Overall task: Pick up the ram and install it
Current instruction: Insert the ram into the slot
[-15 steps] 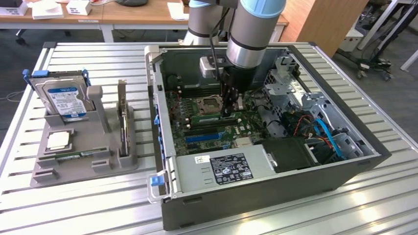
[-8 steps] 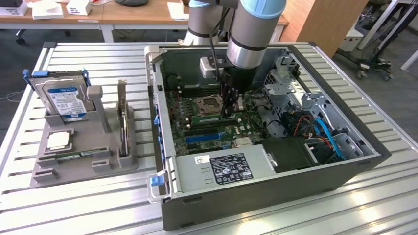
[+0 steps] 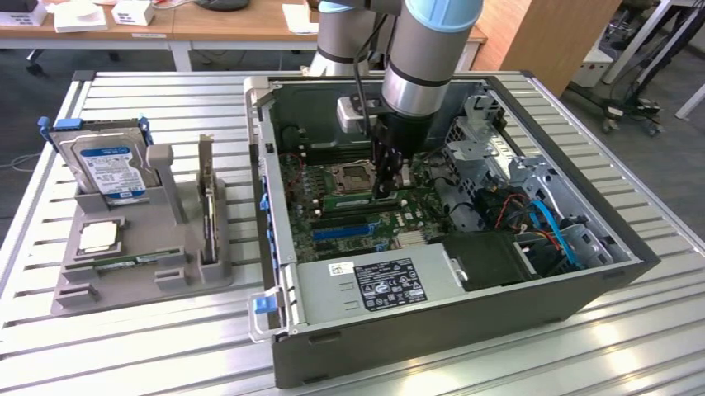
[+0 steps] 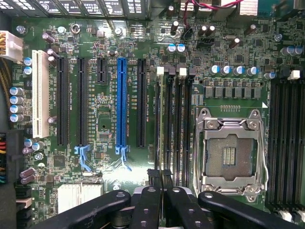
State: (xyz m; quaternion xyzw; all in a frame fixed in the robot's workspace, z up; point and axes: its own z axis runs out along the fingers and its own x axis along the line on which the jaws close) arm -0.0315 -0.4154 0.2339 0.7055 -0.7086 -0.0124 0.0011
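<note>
**Green ram [image 3: 350,200] in the memory slots, end effector [image 3: 382,195] closed over it**

Computer case [image 3: 441,318] lies open on the slatted metal worktop [image 3: 165,346]. The arm reaches down inside it. The ram stands on edge among the black memory slots [image 4: 183,124], just beside the empty CPU socket [image 4: 229,155]. End effector fingers [image 4: 151,200] are pressed together, tips at one end of the ram's upper edge. Cannot tell whether they pinch it or only touch it. A grey holder [image 3: 111,272] on the exterior view's left carries a hard drive [image 3: 111,169].
</note>
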